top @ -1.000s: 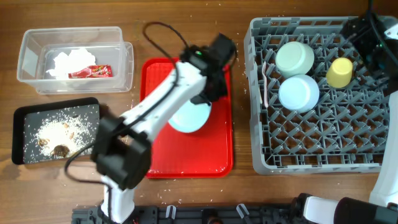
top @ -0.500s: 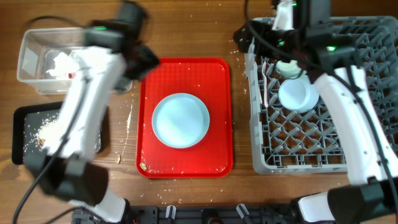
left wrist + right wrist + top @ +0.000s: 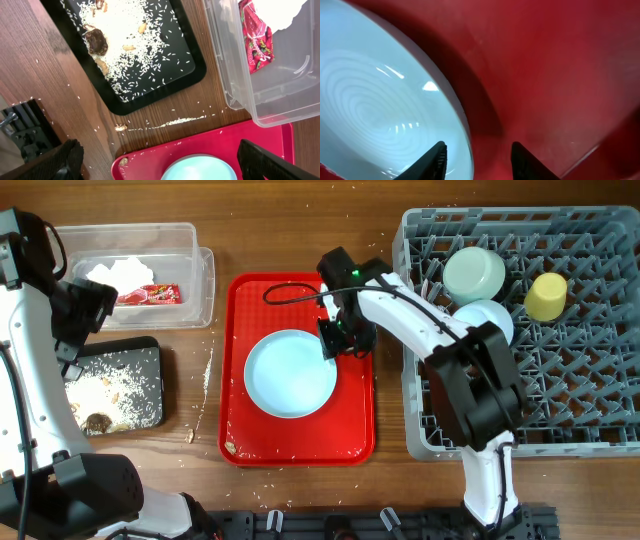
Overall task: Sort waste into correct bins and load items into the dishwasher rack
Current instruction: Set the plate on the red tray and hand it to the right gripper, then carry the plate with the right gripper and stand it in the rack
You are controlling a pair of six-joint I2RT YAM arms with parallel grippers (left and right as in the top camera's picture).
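**Overhead.** Large light blue plate (image 3: 290, 373): round, smooth and glossy, lying flat on the flat red serving tray (image 3: 300, 452), a little left of its centre. The right pincer (image 3: 337, 340) is at the plate's upper right edge. The grey dishwasher rack (image 3: 600, 380), a lattice of pegs, stands to the right on the wood-grain surface (image 3: 300, 220). It holds the pale green bowl (image 3: 475, 273), the light blue bowl (image 3: 483, 323) partly behind the arm, and the small yellow cup (image 3: 546, 296). At upper left, the clear plastic tub (image 3: 50, 290) holds the crumpled white napkin (image 3: 115, 277) and the red wrapper (image 3: 148, 295). Below it is the matte black tray (image 3: 152, 352) with white rice grains (image 3: 95, 388) and brown scraps (image 3: 97, 422). Loose grains are scattered on the wood around the trays.

**Left wrist.** The left pincer (image 3: 159, 150) is spread wide and holds nothing, with a dark finger at each lower corner. The black tray has rounded corners, and its rice lies thin around dark lumps. The tub wall is transparent, with the printed wrapper visible through it. A line of grains lies on the wood between the black tray and the red tray's edge. The top of the plate shows at the bottom.

**Right wrist.** Close view. The plate's pale rim runs between the two fingertips, which stand moderately apart. I cannot tell if they touch it. The plate's surface shows concentric ridges and bright glare. The red tray is smooth and shadowed beside the rim.
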